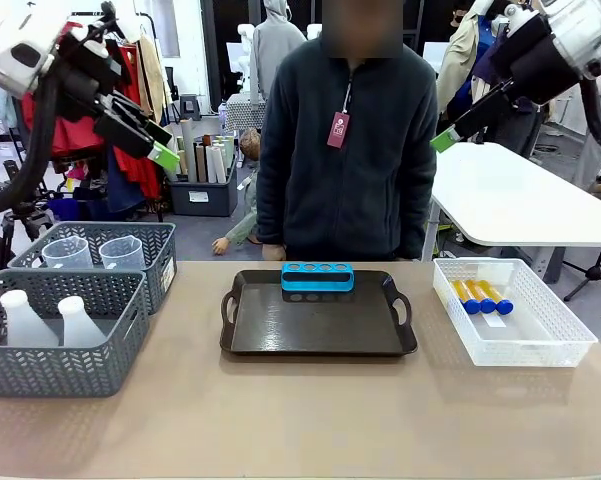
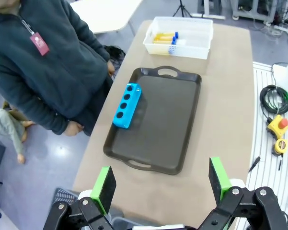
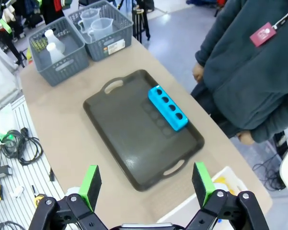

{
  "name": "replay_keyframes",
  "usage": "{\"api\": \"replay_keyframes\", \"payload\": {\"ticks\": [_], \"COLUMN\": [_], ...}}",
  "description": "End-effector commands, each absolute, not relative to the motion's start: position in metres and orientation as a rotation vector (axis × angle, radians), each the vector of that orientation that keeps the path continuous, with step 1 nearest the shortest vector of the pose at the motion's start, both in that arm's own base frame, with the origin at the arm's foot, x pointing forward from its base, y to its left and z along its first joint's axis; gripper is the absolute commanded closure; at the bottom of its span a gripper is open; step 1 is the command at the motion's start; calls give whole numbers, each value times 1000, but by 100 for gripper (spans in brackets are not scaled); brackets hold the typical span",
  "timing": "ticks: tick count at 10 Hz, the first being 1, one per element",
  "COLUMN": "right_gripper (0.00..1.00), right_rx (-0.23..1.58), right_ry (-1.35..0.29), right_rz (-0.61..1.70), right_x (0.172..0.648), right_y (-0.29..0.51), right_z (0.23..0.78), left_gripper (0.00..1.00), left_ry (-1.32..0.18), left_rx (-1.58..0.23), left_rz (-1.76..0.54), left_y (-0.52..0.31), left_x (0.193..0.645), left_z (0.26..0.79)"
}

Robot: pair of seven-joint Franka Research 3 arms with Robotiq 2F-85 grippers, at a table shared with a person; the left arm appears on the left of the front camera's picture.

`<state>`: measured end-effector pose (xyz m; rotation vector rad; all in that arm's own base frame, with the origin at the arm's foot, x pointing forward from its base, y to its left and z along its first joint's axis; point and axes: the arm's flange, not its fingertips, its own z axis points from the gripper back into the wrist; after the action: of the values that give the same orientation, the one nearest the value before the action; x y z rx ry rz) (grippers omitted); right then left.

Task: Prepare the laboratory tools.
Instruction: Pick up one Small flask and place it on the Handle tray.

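The table [image 1: 300,430] was laid out like a bench before work began, with the black handled tray [image 1: 310,340] at its centre, apparently as the spot where the set would be gathered. Across the tray stood a person [image 1: 345,150], hands down at the far edge and holding nothing. To the tray's left sat two grey baskets [image 1: 60,370], one behind the other, within the left arm's reach. To its right lay a white basket [image 1: 525,345], on the right arm's side. Both arms hung high above the tray. The left gripper [image 2: 161,181] had its jaws spread wide and empty, and the right gripper [image 3: 146,181] was likewise wide and empty, so neither had yet committed to a pick. The low blue rack [image 1: 317,276] rested on the tray against its far rim. That probably kept the near floor free for the bigger vessels. Two white flasks [image 1: 25,320] stood upright in the nearer basket left of the tray, and two clear beakers [image 1: 68,252] stood in the farther one. The blue-capped tubes [image 1: 480,296] lay on their sides in the basket right of the tray. Three caps showed, and a fourth may have been hidden.
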<state>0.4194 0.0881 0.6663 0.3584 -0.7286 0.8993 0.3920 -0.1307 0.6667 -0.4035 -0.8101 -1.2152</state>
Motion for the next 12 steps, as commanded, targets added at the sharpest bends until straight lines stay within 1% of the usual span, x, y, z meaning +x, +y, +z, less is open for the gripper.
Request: {"api": "replay_keyframes", "payload": {"ticks": [1, 3, 5, 6, 12], "right_gripper": [0, 0, 0, 0, 0], "right_rx": [329, 309, 311, 334, 334], "right_ry": [-702, -705, -715, -704, -704], "right_rz": [938, 941, 925, 914, 914], "right_x": [429, 432, 434, 431, 431], "right_y": [84, 80, 78, 81, 81], "right_z": [664, 658, 653, 654, 654], "left_gripper": [0, 0, 0, 0, 0], "left_ry": [-752, -734, -741, -752, -752], "left_rx": [-382, -367, -416, -382, -382], "left_rz": [-1205, -1201, -1197, -1208, -1208], "left_y": [-133, -139, -138, -139, -139], "left_x": [398, 403, 409, 402, 402], "left_z": [685, 689, 686, 685, 685]}}
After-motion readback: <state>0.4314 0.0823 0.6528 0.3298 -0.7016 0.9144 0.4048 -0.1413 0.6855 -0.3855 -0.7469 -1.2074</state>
